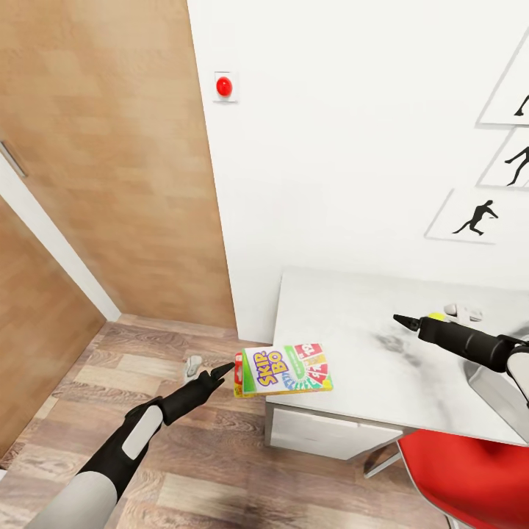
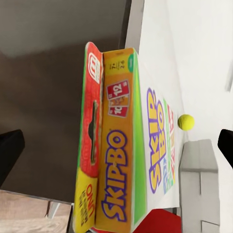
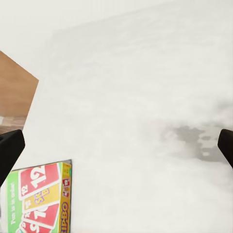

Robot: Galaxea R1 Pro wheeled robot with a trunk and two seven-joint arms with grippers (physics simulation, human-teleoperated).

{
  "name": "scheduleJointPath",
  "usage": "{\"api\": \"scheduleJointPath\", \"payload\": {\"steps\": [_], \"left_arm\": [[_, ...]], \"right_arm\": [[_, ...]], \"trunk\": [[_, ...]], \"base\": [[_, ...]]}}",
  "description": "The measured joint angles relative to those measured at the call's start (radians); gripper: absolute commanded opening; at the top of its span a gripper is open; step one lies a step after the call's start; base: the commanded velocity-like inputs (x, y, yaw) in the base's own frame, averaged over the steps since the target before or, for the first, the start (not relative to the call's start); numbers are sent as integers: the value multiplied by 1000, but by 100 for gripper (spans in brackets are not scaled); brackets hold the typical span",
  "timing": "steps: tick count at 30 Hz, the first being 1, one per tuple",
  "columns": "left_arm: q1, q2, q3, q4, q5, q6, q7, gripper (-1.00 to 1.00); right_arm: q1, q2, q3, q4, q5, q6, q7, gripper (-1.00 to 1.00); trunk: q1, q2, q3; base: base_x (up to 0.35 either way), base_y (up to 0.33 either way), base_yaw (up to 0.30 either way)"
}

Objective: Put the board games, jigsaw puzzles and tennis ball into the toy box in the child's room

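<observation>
My left tool (image 1: 220, 375) was released, fingers straddling the board game (image 1: 283, 369) overhanging the counter's (image 1: 353, 308) near-left corner. Judged light, stiff, slippery: grip the short edges. Farther along, my right tool (image 1: 400, 319) was released near the tennis ball (image 1: 436, 317).

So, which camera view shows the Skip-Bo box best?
The head view: the Skip-Bo box shows whole, lying at the table corner and overhanging its edge. The left wrist view shows its side close up, its lower end cropped. The right wrist view catches only one corner.
</observation>
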Motion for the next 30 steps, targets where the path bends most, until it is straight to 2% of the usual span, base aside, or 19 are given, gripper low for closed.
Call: {"api": "scheduleJointPath", "payload": {"steps": [17, 30], "left_arm": [[-5, 0, 10, 77, 3, -17, 9, 100], [-16, 0, 11, 96, 2, -23, 10, 100]], "right_arm": [[0, 1, 0, 0, -1, 22, 0, 100], [0, 3, -5, 0, 0, 87, 0, 100]], "trunk": [[0, 0, 0], [0, 0, 0]], "base": [[0, 0, -10], [0, 0, -179]]}}
